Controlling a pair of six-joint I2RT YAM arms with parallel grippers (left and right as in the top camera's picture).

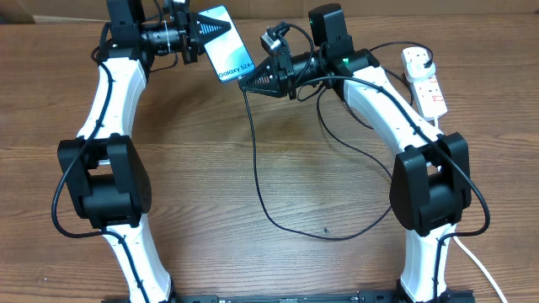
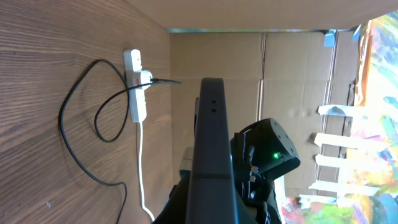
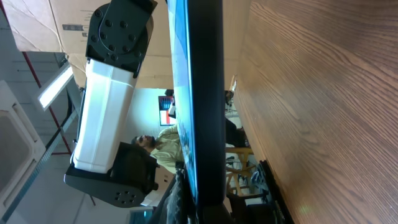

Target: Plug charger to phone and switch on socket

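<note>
- First, nearest the arm bases, the charger (image 1: 257, 177) lay slack on the table (image 1: 210, 210) in a wide loop, thin and black. One run climbed to the right gripper (image 1: 249, 82).
- Right gripper looked clamped on the charger's connector end. The tip itself was hidden, so I judged this from the cable ending at its fingers.
- Just beyond and to its left, the phone (image 1: 224, 42) hung clear of the table, pinched in the left gripper (image 1: 206, 32).
- Phone's long axis ran diagonally toward the right gripper, with the "Galaxy S24" short edge nearest the connector, nearly touching. I judged the right arm nearer for the plug-in.
- Phone looked slim, with a black frame and pale blue screen; it showed edge-on in both wrist views.
- Farthest right sat the white socket (image 1: 424, 80), with a white plug seemingly seated in it.
</note>
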